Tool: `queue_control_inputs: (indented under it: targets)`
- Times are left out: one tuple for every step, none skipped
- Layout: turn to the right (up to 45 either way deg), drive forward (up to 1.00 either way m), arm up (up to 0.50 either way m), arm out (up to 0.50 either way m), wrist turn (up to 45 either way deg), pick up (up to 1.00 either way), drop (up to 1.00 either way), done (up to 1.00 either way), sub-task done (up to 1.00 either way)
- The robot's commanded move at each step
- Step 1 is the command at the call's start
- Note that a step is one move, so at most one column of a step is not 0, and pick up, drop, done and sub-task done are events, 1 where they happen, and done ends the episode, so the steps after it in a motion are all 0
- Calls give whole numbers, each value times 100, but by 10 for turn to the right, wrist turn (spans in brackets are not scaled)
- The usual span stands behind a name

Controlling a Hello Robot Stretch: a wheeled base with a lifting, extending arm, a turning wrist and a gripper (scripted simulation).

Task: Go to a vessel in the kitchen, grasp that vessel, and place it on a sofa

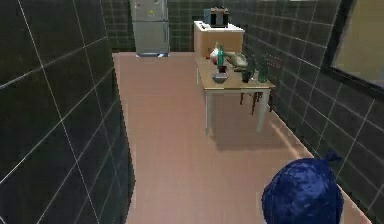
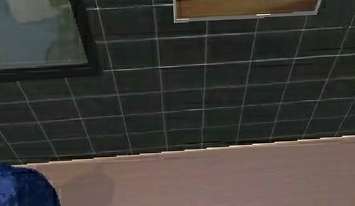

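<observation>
Kitchen with dark tiled walls [image 1: 60, 110] and pinkish floor [image 1: 170, 140]. At the far end, pale fridge [image 1: 151, 25], beside it a light wood counter [image 1: 215, 42] bearing a dark appliance [image 1: 217, 17]. Nearer, along the forward view's right wall, a light table [image 1: 232, 90] crowded with small things: a green bottle-like shape [image 1: 262, 72] and a pale bowl-like shape [image 1: 220, 76], perhaps the vessel, too small to be sure. Blue rounded object [image 1: 303, 192] at bottom right. Framed picture [image 2: 32, 32] on the tiles. Any print too small to read. Gripper's state impossible to tell.

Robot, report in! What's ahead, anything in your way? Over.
Table ahead, small things on it, vessel too small to pick out. Floor to it bare. Blue round thing close, forward view's bottom right.
</observation>
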Motion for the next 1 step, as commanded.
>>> queue_control_inputs:
  targets:
    - [0,100,0,0,0,0,0,0,0]
